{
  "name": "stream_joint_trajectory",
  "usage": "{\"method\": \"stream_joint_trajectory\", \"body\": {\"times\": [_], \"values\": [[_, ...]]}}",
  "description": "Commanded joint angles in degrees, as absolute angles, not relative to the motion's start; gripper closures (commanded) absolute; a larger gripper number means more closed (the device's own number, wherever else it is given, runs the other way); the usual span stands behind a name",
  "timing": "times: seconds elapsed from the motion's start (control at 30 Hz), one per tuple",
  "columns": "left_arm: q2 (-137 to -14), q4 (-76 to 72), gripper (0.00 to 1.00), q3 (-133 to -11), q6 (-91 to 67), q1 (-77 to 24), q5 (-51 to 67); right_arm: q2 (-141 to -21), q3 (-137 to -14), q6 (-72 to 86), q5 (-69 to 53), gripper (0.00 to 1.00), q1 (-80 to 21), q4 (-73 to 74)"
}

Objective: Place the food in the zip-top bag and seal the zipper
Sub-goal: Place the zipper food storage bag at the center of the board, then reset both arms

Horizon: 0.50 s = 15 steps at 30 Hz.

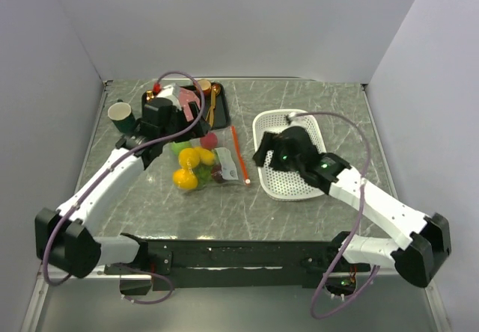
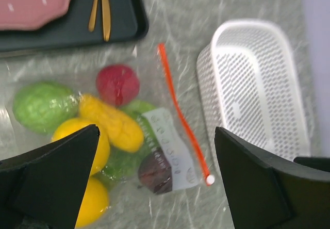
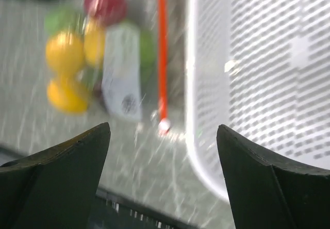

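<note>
My fingers [image 2: 56, 182] stand wide apart over the zip-top bag [image 2: 167, 136]. The food [image 2: 111, 120] lies inside it, its zipper [image 2: 183, 123] running just beside the white basket [image 2: 258, 84].

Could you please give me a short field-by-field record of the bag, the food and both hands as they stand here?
Food: plastic toy fruits and vegetables, inside the bag
Bag: small clear zip-top plastic bag, lying flat on the grey marbled table
Zipper: thin orange-red strip, white slider at its near end; seal cannot be confirmed
Left hand: open, above the bag, holding nothing
Right hand: open, above the slider and the white perforated plastic basket rim, holding nothing
</note>
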State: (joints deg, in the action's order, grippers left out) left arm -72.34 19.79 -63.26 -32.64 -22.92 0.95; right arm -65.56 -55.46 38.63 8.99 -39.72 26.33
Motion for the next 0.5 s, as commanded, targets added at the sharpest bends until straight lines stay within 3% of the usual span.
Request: {"method": "stream_joint_trajectory", "body": {"times": [0.0,0.07,0.13,0.47], "values": [[-67.7,14.0,0.01,-62.7,-34.4,-22.9,-2.0,-64.4,-57.3,35.1,14.1,0.09,-32.6,25.1],[-66.7,12.9,0.01,-61.4,-35.3,-22.9,-2.3,-64.9,-57.8,34.0,15.0,0.08,-29.6,24.7],[-66.3,12.7,0.01,-60.6,-35.3,-22.9,-1.7,-65.9,-58.7,33.4,15.4,0.00,-28.0,24.7],[-60.5,13.3,0.01,-58.6,-33.4,-23.3,-9.2,-67.9,-60.6,29.3,19.8,0.00,-20.3,23.3]]}}
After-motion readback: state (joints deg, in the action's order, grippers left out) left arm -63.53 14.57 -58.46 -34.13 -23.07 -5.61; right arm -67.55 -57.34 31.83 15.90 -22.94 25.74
